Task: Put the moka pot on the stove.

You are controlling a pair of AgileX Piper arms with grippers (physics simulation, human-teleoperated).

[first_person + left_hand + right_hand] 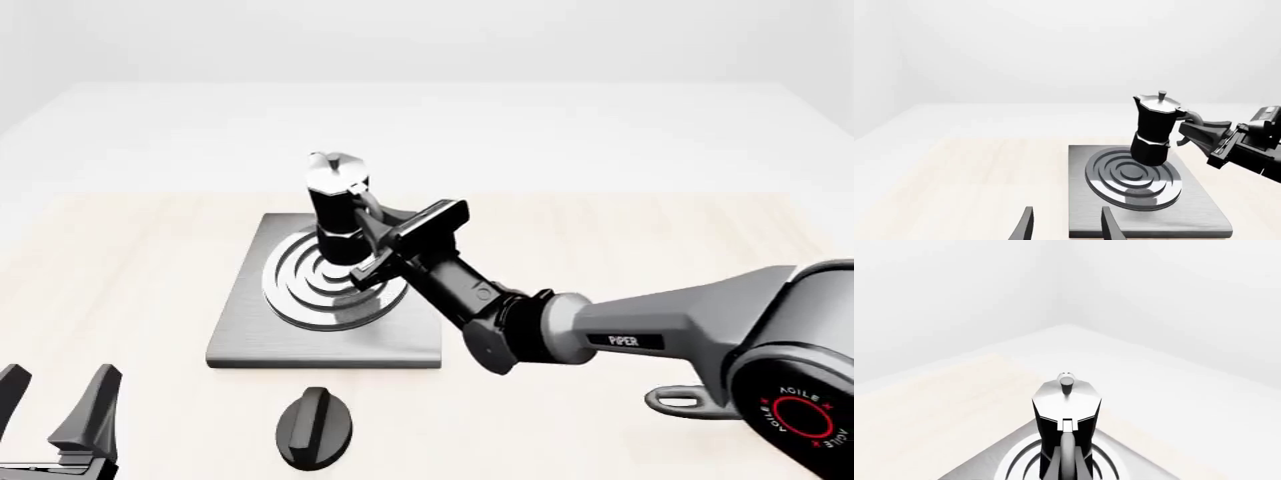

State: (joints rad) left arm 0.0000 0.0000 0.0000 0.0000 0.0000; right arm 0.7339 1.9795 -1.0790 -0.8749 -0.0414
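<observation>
The moka pot, black with a silver lid and knob, stands upright over the middle of the burner rings of the grey stove. I cannot tell whether its base touches the rings. My right gripper reaches in from the right and is shut on the pot's side handle. The left wrist view shows the pot, the stove and the right gripper at the handle. In the right wrist view the pot fills the centre above the stove. My left gripper hangs open near the table's front left, empty.
A separate black oval knob lies on the light wooden table just in front of the stove. The right arm stretches across the table from the right.
</observation>
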